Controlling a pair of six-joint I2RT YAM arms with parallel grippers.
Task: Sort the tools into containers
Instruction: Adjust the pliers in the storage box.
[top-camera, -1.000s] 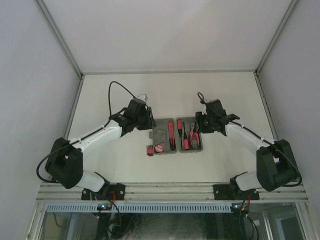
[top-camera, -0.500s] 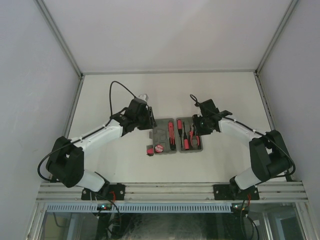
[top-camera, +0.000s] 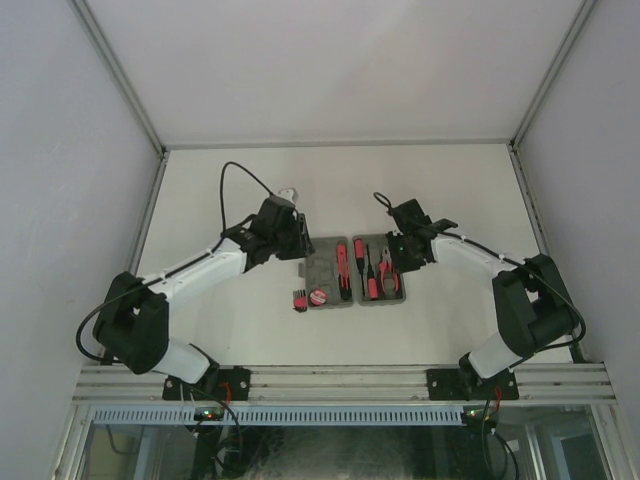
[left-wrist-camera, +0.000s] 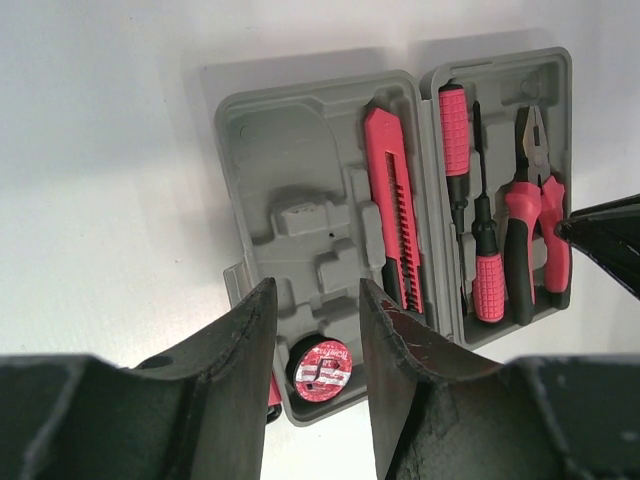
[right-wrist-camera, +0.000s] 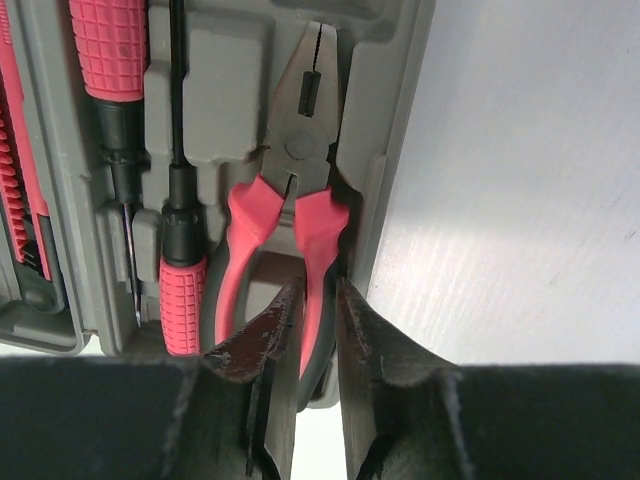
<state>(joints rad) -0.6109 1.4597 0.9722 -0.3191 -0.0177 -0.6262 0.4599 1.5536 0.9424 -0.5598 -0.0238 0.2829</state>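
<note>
The right pincer (right-wrist-camera: 316, 290) is pressed in on the outer handle of the red-handled pliers (right-wrist-camera: 290, 150), its fingers narrowed to a slot that the handle fills. The pliers lie flat in their recess along the outer wall of the grey tool case (right-wrist-camera: 400, 100). Over the last second this arm has swung its wrist inward over the case's right half, while the left arm has hardly stirred and no tool has shifted. I judge the pliers already sorted, so this grip is likely seating them (or about to let them go). The left pincer (left-wrist-camera: 315, 300) hangs spread and empty over the near edge of the case's left half. Its camera gives what the right wrist view cannot, the whole open case. The longer red-black tool (left-wrist-camera: 390, 200) lies by the hinge in the left half. A thick red-handled screwdriver (left-wrist-camera: 453, 120) and the thin red-handled screwdriver (left-wrist-camera: 484, 240) lie just across the hinge. The small black ring (left-wrist-camera: 322, 365), red-faced, sits in the left half's near corner. Only the overhead view plainly shows the red-black hex key set (top-camera: 298, 298), lying on the bench (top-camera: 450, 190) just outside the case's left edge. By my reading it is the one tool left to put away, and the left arm is nearest it.
</note>
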